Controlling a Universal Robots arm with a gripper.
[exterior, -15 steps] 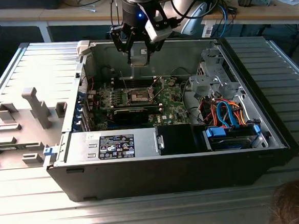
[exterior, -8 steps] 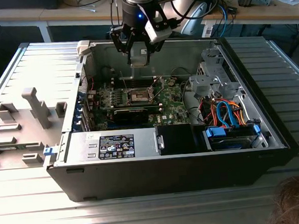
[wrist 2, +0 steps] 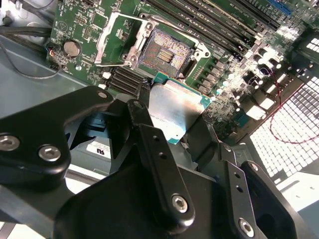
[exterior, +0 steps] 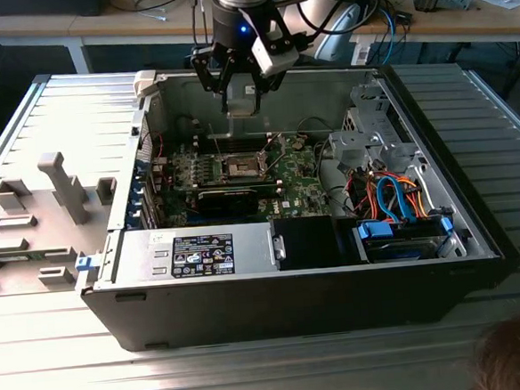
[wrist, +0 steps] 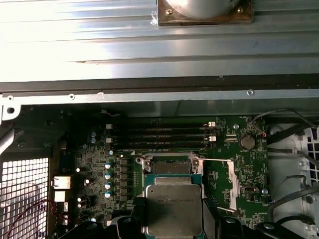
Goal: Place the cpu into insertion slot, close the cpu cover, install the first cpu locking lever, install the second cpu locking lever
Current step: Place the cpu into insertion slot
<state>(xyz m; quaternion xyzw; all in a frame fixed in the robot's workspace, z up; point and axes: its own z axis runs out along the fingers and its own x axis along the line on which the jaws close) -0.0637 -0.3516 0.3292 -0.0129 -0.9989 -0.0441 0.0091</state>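
Note:
My gripper [exterior: 239, 96] hangs over the back of the open computer case, above the green motherboard [exterior: 299, 176]. It is shut on the cpu [wrist 2: 175, 105], a flat silvery square with a teal rim, held by its edges between the black fingers [wrist 2: 154, 149]. In the first wrist view the cpu [wrist: 174, 208] sits just short of the insertion slot [wrist: 169, 167]. The insertion slot [wrist 2: 164, 49] lies bare, its dark pin field exposed. The cpu cover [wrist 2: 115, 40] is swung open beside it. Thin levers [exterior: 270, 145] stand raised by the insertion slot [exterior: 243, 167].
Long black memory slots [wrist: 159, 137] run beside the socket. A labelled grey power supply [exterior: 202, 253] fills the case's near side, and blue and orange cables [exterior: 394, 199] crowd the drive bay at the exterior view's right. A grey fixture [exterior: 59, 187] stands outside the case.

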